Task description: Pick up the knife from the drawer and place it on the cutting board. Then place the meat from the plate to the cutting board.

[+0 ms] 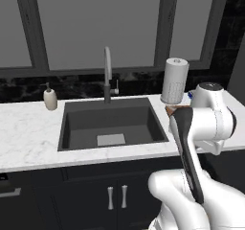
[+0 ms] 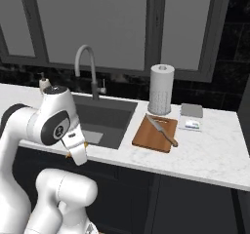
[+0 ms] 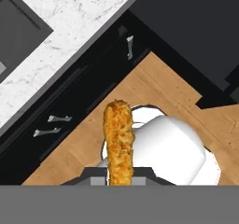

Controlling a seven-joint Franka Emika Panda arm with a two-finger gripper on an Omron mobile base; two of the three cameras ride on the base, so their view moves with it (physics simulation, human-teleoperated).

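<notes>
Jaws clenched on meat (image 3: pixel 119 141) | knife (image 2: pixel 161 130) lies on cutting board (image 2: pixel 149 138) | sink (image 1: pixel 86 123) basin

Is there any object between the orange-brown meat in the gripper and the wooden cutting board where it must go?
Partly. The orange-brown meat is held by the gripper. On the reddish-brown wooden cutting board a grey knife already lies diagonally. The bare wood beside it looks usable.

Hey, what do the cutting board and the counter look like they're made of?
The cutting board looks like reddish-brown wood with a smooth matte finish, though no grain shows. The counter looks like polished white marble or similar stone, going by its grey veining.
</notes>
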